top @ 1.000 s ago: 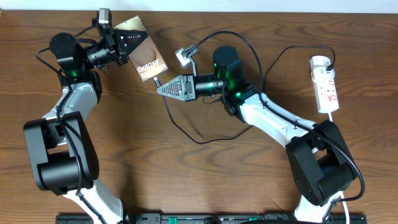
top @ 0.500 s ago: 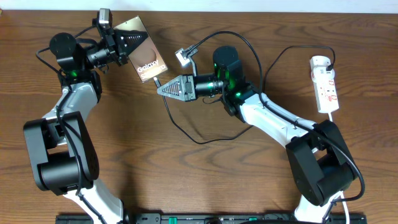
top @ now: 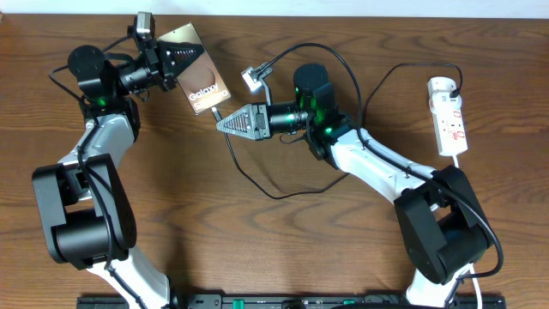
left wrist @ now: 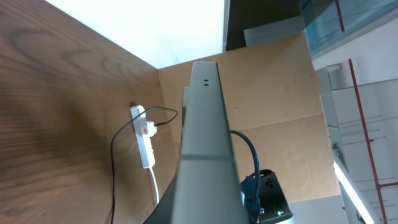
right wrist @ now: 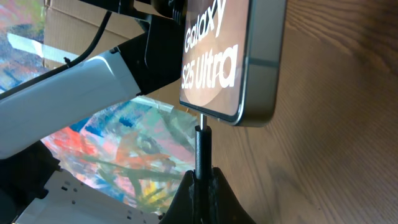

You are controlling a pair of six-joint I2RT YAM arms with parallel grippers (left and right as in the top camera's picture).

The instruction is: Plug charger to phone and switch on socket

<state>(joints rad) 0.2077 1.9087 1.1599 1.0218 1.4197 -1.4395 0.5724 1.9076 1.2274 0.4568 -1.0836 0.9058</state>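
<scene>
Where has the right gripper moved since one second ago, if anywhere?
No. In the overhead view the right gripper stays equally far from the socket.

Right wrist view. Your right hand (right wrist: 201, 183) pinches the charger (right wrist: 201, 149) upright between its dark fingers. The thin connector stem reaches the bottom edge of the phone (right wrist: 214, 56); whether it sits in the port you cannot tell. The phone's bronze face reads "Galaxy S25 Ultra". Right: wooden bench (right wrist: 336, 124). Left: a white arm link (right wrist: 68, 106) above a multicoloured surface (right wrist: 124, 162).
</scene>
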